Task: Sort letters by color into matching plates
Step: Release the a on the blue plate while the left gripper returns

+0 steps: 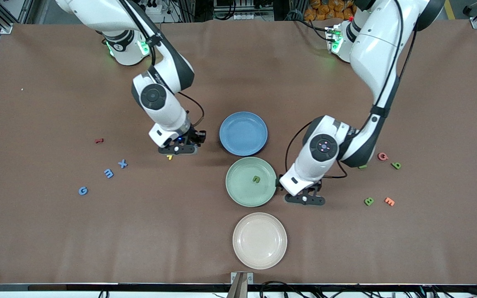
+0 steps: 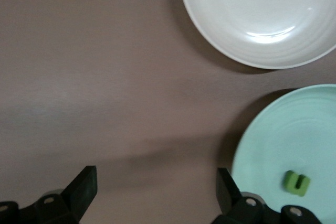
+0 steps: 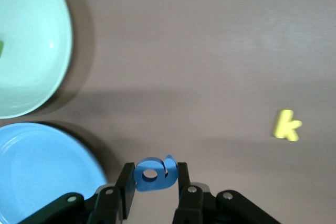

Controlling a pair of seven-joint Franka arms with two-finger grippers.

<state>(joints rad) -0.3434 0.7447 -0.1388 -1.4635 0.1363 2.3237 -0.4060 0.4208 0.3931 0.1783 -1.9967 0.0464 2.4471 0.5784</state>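
Observation:
My right gripper [image 3: 154,169] is shut on a small blue letter [image 3: 167,178] and hangs low over the bare table beside the blue plate [image 1: 243,133], right by a yellow letter [image 1: 169,157]. The mint green plate [image 1: 242,189] holds one green letter [image 1: 256,179]. The beige plate [image 1: 259,240], nearest the front camera, holds nothing. My left gripper [image 1: 304,199] is open over bare table beside the green plate, with nothing between its fingers [image 2: 84,186].
A red letter [image 1: 99,140] and three blue letters [image 1: 108,173] lie toward the right arm's end. Toward the left arm's end lie a red letter [image 1: 382,156], an orange one [image 1: 389,201] and green ones [image 1: 369,201].

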